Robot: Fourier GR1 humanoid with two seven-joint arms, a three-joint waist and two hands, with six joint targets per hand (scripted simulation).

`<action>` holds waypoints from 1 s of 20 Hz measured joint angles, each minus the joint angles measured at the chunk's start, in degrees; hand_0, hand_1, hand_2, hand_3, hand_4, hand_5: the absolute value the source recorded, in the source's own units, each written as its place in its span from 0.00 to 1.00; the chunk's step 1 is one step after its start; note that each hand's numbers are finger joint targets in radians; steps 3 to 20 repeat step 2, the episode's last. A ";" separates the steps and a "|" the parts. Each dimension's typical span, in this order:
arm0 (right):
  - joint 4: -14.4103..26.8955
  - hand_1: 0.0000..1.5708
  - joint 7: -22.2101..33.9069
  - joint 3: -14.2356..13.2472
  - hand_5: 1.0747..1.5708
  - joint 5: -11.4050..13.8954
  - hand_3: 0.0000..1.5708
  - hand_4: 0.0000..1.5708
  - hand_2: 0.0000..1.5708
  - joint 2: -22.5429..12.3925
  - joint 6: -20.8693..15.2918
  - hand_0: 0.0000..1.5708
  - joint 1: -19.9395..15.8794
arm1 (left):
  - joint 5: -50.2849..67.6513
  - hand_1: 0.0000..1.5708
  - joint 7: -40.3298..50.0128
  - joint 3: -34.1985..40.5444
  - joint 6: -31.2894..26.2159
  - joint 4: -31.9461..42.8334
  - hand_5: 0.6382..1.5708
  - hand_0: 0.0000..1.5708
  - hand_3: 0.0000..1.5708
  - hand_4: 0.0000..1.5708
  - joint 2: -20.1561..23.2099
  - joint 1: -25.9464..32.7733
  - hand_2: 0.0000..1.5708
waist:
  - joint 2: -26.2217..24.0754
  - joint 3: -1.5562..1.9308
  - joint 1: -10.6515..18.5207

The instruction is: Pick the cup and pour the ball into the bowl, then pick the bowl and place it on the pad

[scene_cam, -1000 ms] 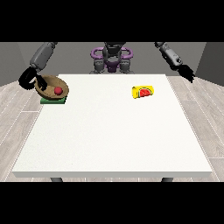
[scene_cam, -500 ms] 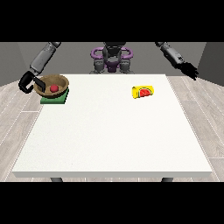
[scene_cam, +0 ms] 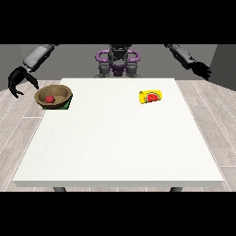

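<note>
Your bowl [scene_cam: 53,95] sits on the green pad [scene_cam: 66,105] near the bench [scene_cam: 120,138] corner at the view's left, with the red ball [scene_cam: 50,98] lying inside it. Only a sliver of the pad shows under the bowl's rim (the rest is hidden beneath). The robot hand at the view's left [scene_cam: 17,81] hangs just off the bench edge, beside the bowl and apart from it, its fingers spread and curving downward around nothing. The yellow cup [scene_cam: 151,97] lies on its side toward the far right of the bench, well apart from the bowl. The robot hand at the view's right [scene_cam: 203,70] is raised beyond the bench's far corner; its fingers are open and angled downward.
</note>
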 measured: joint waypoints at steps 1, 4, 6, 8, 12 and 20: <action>-0.08 0.00 0.54 -0.38 0.49 -0.56 0.20 0.17 0.27 0.02 0.58 0.00 -0.52 | -0.03 0.00 0.11 -0.03 -0.18 0.31 0.62 0.00 0.00 0.56 0.18 0.03 0.00 | -0.65 -0.01 0.04; -0.51 0.00 0.49 -0.66 0.60 -1.22 0.24 0.32 0.07 0.47 1.74 0.00 -1.07 | -0.34 0.00 0.07 -0.27 -0.07 0.82 0.62 0.00 0.00 0.56 -0.03 0.29 0.00 | -1.38 -0.03 -0.13; -0.51 0.00 0.49 -0.66 0.60 -1.22 0.24 0.32 0.07 0.47 1.74 0.00 -1.07 | -0.34 0.00 0.07 -0.27 -0.07 0.82 0.62 0.00 0.00 0.56 -0.03 0.29 0.00 | -1.38 -0.03 -0.13; -0.51 0.00 0.49 -0.66 0.60 -1.22 0.24 0.32 0.07 0.47 1.74 0.00 -1.07 | -0.34 0.00 0.07 -0.27 -0.07 0.82 0.62 0.00 0.00 0.56 -0.03 0.29 0.00 | -1.38 -0.03 -0.13; -0.51 0.00 0.49 -0.66 0.60 -1.22 0.24 0.32 0.07 0.47 1.74 0.00 -1.07 | -0.34 0.00 0.07 -0.27 -0.07 0.82 0.62 0.00 0.00 0.56 -0.03 0.29 0.00 | -1.38 -0.03 -0.13; -0.51 0.00 0.49 -0.66 0.60 -1.22 0.24 0.32 0.07 0.47 1.74 0.00 -1.07 | -0.34 0.00 0.07 -0.27 -0.07 0.82 0.62 0.00 0.00 0.56 -0.03 0.29 0.00 | -1.38 -0.03 -0.13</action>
